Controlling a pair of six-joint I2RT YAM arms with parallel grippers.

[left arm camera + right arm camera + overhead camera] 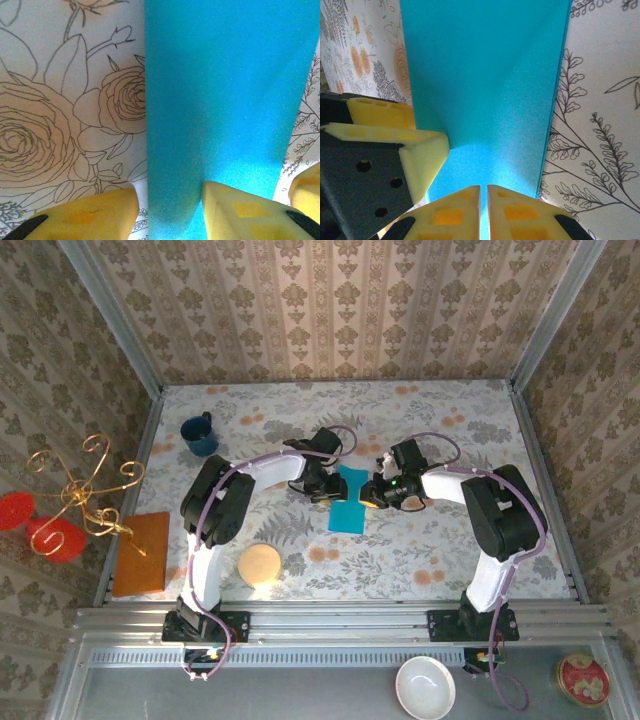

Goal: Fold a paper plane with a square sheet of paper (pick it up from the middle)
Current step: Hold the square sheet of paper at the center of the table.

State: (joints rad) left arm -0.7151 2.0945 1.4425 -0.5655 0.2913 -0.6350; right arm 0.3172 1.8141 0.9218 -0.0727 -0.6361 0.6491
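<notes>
**Sheet of paper folded into a strip at mid-table**

The left gripper is set at the strip's left edge, its fingers spread with the paper passing between them. The long axis is laid far to near, the far end flared; which end leads cannot be told. The right edge is being closed on by the right gripper, its pads still slightly apart.

One blue paper sheet, one mug, one bowl, one board, two arms
</notes>
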